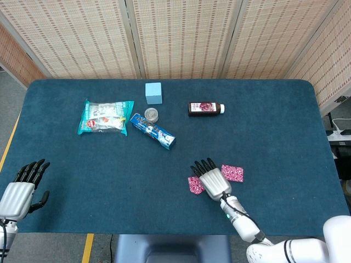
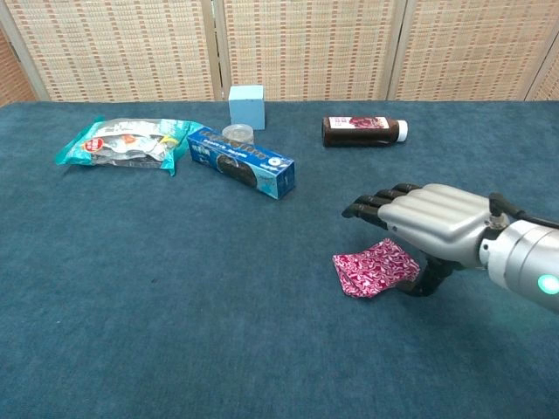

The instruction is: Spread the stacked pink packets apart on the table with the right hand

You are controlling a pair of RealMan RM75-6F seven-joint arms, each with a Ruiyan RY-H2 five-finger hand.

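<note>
Two pink patterned packets lie apart on the blue table. One packet lies just left of my right hand, slightly tilted on the cloth. The other packet lies flat to the right of that hand; in the chest view the hand hides it. My right hand hovers between them, palm down, fingers stretched out over the left packet, and it holds nothing. At the near left table edge my left hand hovers with its fingers apart, empty.
At the back left are a teal snack bag, a blue box, a small jar and a light blue cube. A dark bottle lies at the back centre.
</note>
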